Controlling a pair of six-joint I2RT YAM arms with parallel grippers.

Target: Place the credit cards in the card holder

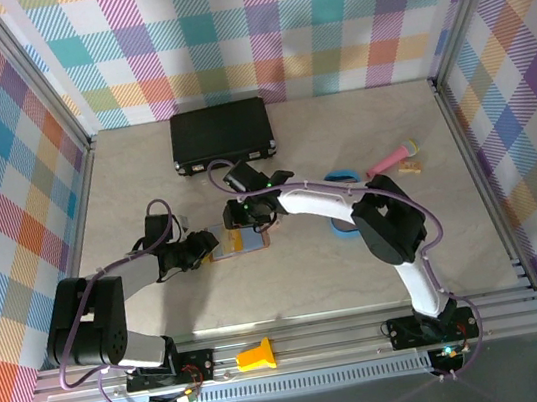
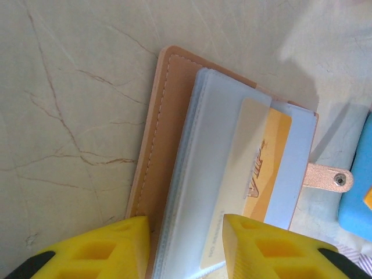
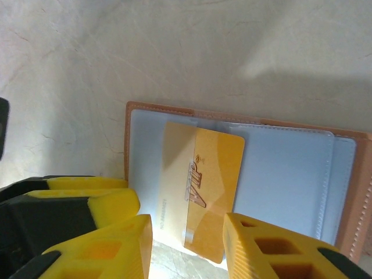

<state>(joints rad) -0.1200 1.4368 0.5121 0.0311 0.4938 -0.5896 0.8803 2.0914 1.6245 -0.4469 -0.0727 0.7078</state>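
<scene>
The card holder (image 1: 245,243) lies open on the counter (image 1: 163,308) between the two arms, and one orange-yellow card (image 3: 212,174) sits only partly under a clear sleeve, its orange half sticking out of the sleeve but within the holder. The right pincer (image 3: 189,250) hangs over that half with its jaws spread and nothing between them touching; the left pincer (image 2: 186,250) is also spread, its tips at the holder's near edge, one by the leather border and one over the card, so it seems to be pinning the holder down rather than pinching it. To finish this card well, I judge the holder must be kept flat while the card's exposed half is nudged straight along the sleeve; a skewed push would likely jam a corner or drag the whole holder. The two pincers crowd each other closely here. The snap tab (image 2: 328,177) lies just beside the blue tray (image 1: 346,231); a black case (image 1: 221,133) and a pink object (image 1: 389,158) rest well apart
</scene>
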